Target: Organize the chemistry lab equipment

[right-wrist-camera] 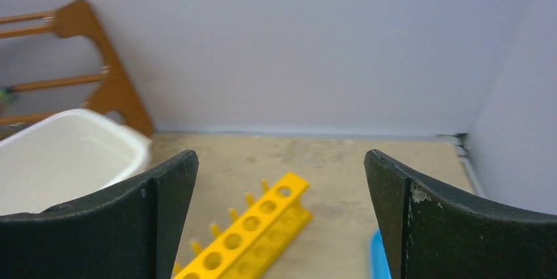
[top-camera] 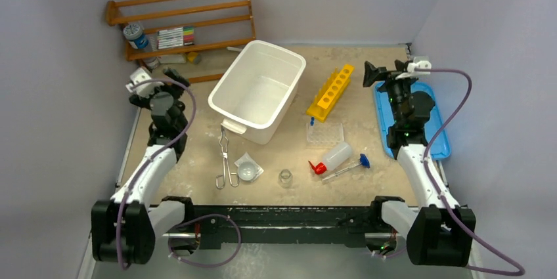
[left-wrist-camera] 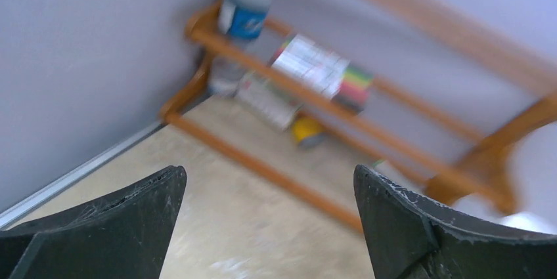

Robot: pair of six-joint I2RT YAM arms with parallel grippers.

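Observation:
In the top view the metal tongs (top-camera: 226,157), the round clear dish in its packet (top-camera: 248,169), the tiny glass jar (top-camera: 285,177), the squeeze bottle with red cap (top-camera: 331,159) and the thin blue-ended tube (top-camera: 347,167) lie along the table's front middle. My left gripper (top-camera: 156,81) is open and empty at the far left, near the wooden rack (top-camera: 187,20). My right gripper (top-camera: 369,74) is open and empty at the far right, beside the yellow tube rack (top-camera: 330,91). In the right wrist view the yellow rack (right-wrist-camera: 246,239) lies between my fingers (right-wrist-camera: 167,193).
A white tub (top-camera: 257,88) stands at the back middle. A clear well plate (top-camera: 324,133) lies below the yellow rack. A blue tray (top-camera: 410,118) lies under my right arm. The wooden rack (left-wrist-camera: 276,82) holds markers (top-camera: 175,36) and a labelled container (top-camera: 135,35).

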